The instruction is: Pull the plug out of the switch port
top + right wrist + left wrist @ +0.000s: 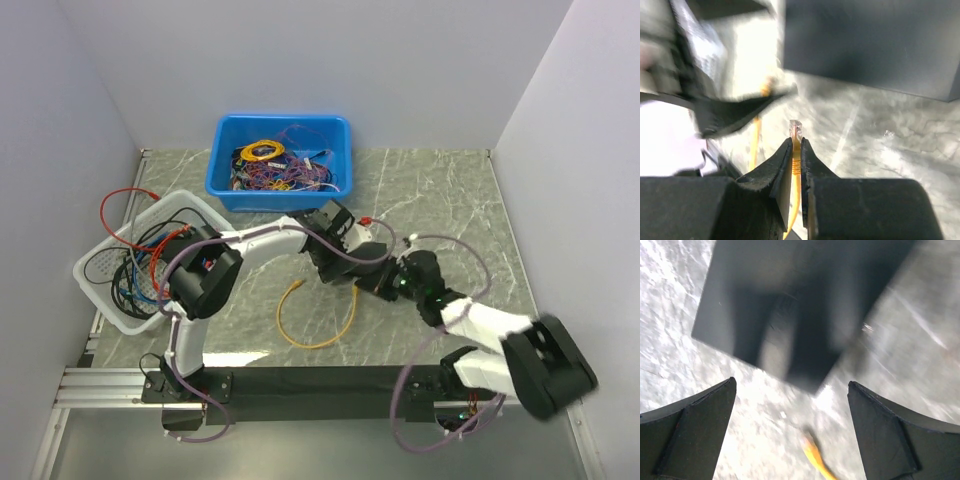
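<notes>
No legible text, labels, brands, numbers or signs in any view, nothing readable on blurred black switch point(790, 305).

The switch point(790, 305) is black, the cable point(814, 454) yellow, the bin point(270, 200) blue.

The switch point(790, 305) has a smooth, matt black casing with faint scuffs. The tabletop point(440, 190) is grey, marble-patterned and slightly glossy, with light glaring off it. The plug point(796, 128) is clear, shiny plastic on a smooth yellow cable point(796, 162). The right gripper point(796, 143) has matt black fingers point(771, 172) with a fine texture. The bin point(222, 185) is glossy blue plastic.
</notes>
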